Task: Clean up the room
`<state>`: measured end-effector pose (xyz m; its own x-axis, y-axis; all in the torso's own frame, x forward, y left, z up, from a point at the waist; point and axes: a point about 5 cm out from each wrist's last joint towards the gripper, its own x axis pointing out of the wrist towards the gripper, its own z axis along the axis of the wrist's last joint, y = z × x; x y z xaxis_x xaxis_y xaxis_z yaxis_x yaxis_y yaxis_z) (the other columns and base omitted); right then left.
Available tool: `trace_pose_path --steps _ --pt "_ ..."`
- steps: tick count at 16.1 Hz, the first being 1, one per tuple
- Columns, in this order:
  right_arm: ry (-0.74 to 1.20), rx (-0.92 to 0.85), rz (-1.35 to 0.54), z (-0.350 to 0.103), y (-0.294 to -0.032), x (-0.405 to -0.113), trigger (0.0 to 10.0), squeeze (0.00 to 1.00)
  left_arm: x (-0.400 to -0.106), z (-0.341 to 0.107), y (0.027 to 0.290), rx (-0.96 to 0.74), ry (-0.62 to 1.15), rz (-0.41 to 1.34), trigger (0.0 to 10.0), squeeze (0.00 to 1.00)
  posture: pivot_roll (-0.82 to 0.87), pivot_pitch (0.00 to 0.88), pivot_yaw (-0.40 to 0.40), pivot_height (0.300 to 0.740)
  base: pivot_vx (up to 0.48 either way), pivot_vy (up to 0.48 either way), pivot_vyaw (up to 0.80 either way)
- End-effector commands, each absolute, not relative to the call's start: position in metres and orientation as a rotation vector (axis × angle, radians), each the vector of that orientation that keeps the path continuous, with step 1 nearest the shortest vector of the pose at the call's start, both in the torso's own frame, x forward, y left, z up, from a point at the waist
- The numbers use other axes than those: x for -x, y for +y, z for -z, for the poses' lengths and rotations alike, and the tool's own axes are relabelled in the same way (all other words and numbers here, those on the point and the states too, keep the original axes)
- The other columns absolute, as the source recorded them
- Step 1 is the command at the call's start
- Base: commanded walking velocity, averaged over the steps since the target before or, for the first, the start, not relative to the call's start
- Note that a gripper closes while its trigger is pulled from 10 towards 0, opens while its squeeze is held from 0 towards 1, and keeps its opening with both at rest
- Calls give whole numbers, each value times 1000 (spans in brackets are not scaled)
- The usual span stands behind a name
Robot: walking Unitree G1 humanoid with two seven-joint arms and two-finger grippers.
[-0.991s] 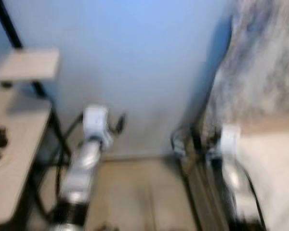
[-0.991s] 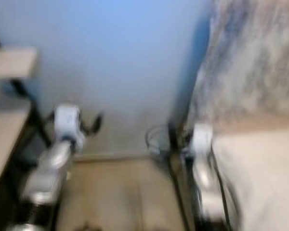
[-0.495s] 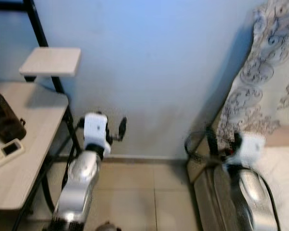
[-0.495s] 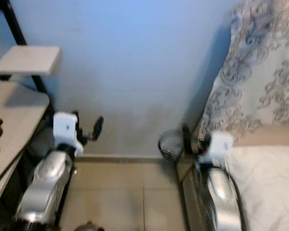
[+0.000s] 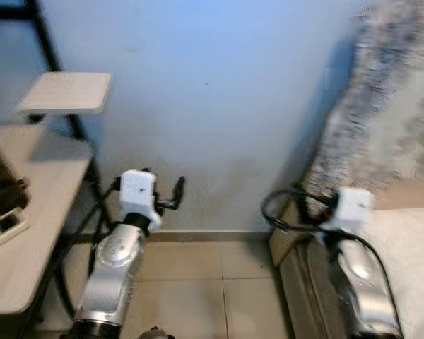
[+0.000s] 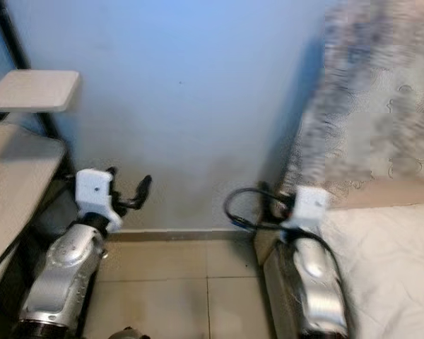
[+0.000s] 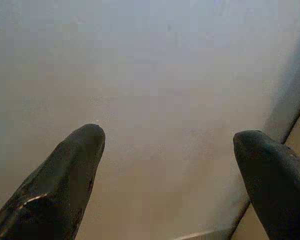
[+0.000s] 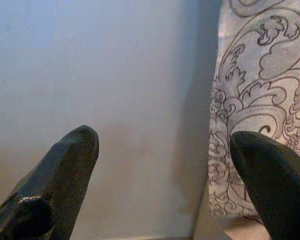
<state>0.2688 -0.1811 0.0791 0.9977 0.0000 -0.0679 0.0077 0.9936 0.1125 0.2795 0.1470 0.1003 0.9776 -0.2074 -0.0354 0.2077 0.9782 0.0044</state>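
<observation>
Both arms are held out low in front of me, toward a bare blue wall (image 5: 212, 106). My left gripper (image 7: 167, 145) is open, its two black fingers (image 7: 75, 170) spread wide with only wall between them. In the left eye view, the left gripper (image 5: 166, 189) hovers above the floor beside a desk. My right gripper (image 8: 162, 145) is also open and empty, facing the wall and the edge of a patterned fabric (image 8: 260, 100). The right arm's white wrist (image 5: 352, 205) sits over the bed's corner.
A light wooden desk (image 5: 28, 240) on black legs stands at the left, with a small raised shelf (image 5: 63, 92), a dark bottle (image 5: 3, 191) and a white remote (image 5: 3, 226). A bed with a white sheet (image 5: 413, 240) lies at the right. Between them is beige tiled floor (image 5: 198, 282).
The whole picture has swung and sharpened from a heavy blur, so the camera has moved. Both arms keep the same outstretched pose with their fingers apart.
</observation>
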Motion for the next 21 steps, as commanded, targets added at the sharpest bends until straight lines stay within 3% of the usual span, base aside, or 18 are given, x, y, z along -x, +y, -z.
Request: trace_pose_path --steps 1,5,11,18,21 --pt "86 -93 25 -76 -187 -269 10000 0 -284 -105 134 6 -1 257 10000 0 139 0 -59 740 0 0 -756" --pt "84 -48 11 -73 -185 -272 10000 0 -293 -111 125 -51 -17 360 10000 0 135 0 -60 740 0 352 -747" --pt "97 -57 66 -66 -195 -266 10000 0 -302 -103 138 -92 9 322 10000 0 125 0 -56 740 0 0 -744" --pt "94 -48 153 -61 -200 -255 10000 0 -303 -102 135 -56 -13 346 10000 0 113 0 -53 740 0 0 -743" --pt "-27 -16 139 -85 -200 -264 10000 0 -305 -114 127 -8 -74 387 10000 0 105 0 -52 740 0 -474 -735"
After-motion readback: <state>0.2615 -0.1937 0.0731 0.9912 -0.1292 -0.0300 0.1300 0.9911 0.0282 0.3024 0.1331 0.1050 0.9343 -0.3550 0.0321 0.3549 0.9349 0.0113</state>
